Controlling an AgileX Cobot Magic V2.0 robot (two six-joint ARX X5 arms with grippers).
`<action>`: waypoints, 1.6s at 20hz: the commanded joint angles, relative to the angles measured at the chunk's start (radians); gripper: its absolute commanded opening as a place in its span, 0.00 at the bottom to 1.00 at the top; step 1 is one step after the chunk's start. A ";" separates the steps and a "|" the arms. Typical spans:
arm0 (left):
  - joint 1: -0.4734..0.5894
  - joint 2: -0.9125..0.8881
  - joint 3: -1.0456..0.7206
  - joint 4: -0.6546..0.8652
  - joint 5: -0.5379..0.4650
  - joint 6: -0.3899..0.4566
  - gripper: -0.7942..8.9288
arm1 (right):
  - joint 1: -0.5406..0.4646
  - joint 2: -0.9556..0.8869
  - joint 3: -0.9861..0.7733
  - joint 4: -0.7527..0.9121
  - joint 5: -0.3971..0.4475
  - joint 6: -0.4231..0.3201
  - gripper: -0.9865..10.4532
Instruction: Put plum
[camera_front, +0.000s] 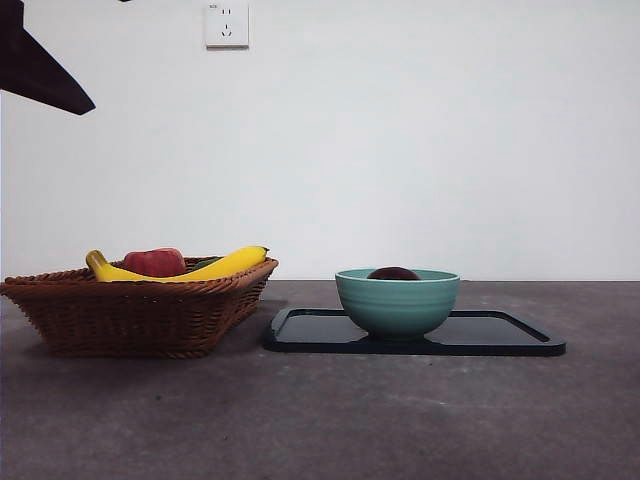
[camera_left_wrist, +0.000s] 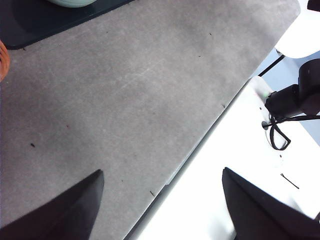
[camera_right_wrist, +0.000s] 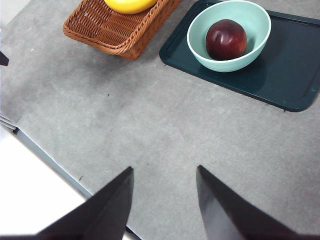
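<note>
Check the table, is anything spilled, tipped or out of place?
Nothing stands out. The dark maroon plum sits inside the upright pale green bowl on the dark rectangular tray; the brown wicker basket stands level.

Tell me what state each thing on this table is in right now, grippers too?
plum: lying in the bowl, free of both grippers.
bowl: upright on the tray.
tray: flat on the table, beside the basket.
basket: upright, holding bananas and a red fruit.
left gripper: open, holding nothing.
right gripper: open, holding nothing, away from the bowl.
</note>
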 joint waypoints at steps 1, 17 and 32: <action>-0.008 0.004 0.009 0.008 0.007 0.001 0.47 | 0.005 0.004 0.007 0.010 -0.004 0.011 0.26; -0.059 0.151 0.154 0.192 -0.100 -0.131 0.47 | 0.005 0.004 0.007 0.010 -0.005 0.037 0.26; -0.147 0.938 0.876 0.150 -0.347 -0.078 0.47 | 0.005 0.004 0.007 0.010 -0.004 0.037 0.26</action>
